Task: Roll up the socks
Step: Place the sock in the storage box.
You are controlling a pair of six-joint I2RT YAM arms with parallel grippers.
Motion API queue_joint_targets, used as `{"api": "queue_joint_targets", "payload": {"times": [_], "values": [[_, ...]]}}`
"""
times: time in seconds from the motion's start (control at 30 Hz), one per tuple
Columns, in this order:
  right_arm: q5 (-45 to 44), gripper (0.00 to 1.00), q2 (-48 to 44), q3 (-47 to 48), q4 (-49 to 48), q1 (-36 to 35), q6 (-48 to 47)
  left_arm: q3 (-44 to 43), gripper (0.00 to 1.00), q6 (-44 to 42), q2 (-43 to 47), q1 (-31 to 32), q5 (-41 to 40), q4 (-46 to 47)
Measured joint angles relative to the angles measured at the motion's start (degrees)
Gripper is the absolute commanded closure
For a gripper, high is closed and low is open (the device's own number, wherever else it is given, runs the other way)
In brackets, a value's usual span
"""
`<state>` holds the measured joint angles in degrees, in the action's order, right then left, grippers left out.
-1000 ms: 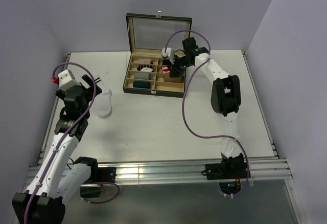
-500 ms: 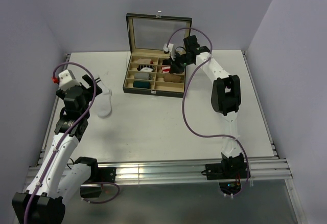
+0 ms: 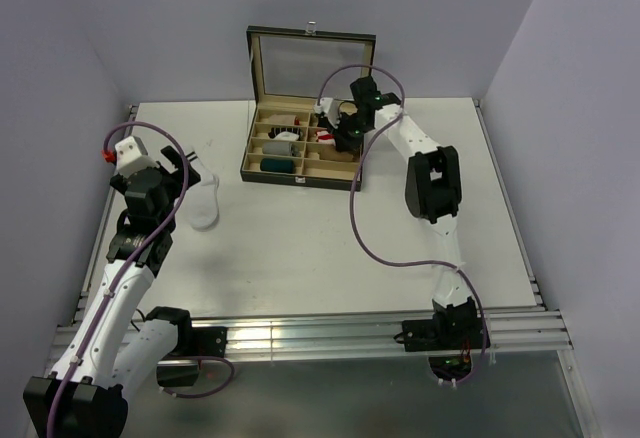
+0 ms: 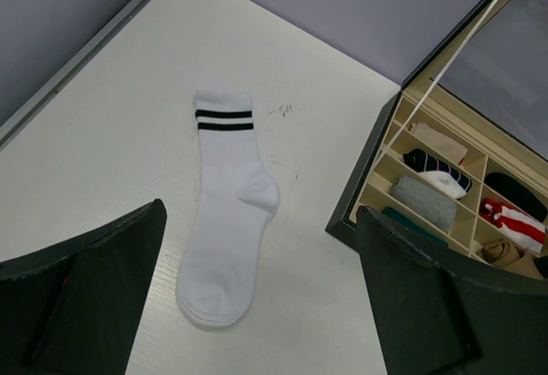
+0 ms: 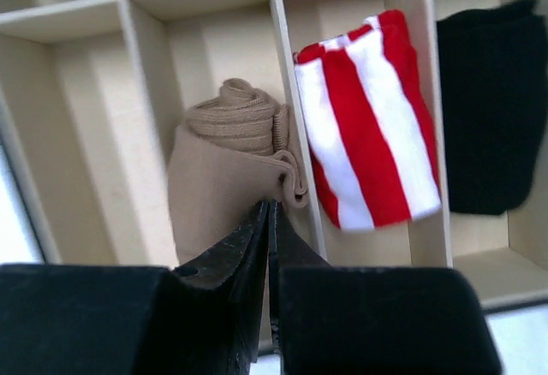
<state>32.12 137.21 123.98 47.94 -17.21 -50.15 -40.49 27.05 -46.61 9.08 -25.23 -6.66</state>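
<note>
1. The right gripper (image 5: 270,211) hangs over the box (image 3: 298,175). Its jaws are closed to a thin slit, with the tips against the folded edge of the tan sock (image 5: 224,165). Whether any fabric is caught between them cannot be told.
2. The left gripper (image 4: 259,221) is spread wide and holds nothing. It hangs above the white sock (image 4: 224,238) without touching it.
3. The white sock lies flat on the table (image 4: 103,110), left of the box and apart from it. Its dark-striped cuff points toward the far wall.
4. The box sits near the table's far edge, with its lid (image 3: 310,63) standing upright behind it.
5. The tan sock sits rolled in one compartment. The striped sock (image 5: 368,135) fills the next, just across a divider, and a black bundle (image 5: 488,101) lies one compartment further.
6. A grey bundle (image 4: 424,201) and a teal bundle (image 3: 278,165) sit in compartments in the box's left half.
</note>
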Motion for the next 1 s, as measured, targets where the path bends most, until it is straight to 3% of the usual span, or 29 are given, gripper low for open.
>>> {"api": "queue_joint_targets", "payload": {"times": [0.2,0.4,1.0], "values": [[-7.96,0.89,3.98,2.01,-1.36,-2.64,-0.68,0.00,0.02,0.00,0.00,-0.13,0.07,0.00],[-9.73,0.88,3.78,1.57,-2.27,-2.91,-0.39,0.00,0.02,0.00,0.02,-0.15,0.42,0.02],[-11.47,0.82,-7.91,-4.66,-5.18,-2.95,-0.59,0.94,0.02,0.00,2.43,-0.15,0.98,0.63]]}}
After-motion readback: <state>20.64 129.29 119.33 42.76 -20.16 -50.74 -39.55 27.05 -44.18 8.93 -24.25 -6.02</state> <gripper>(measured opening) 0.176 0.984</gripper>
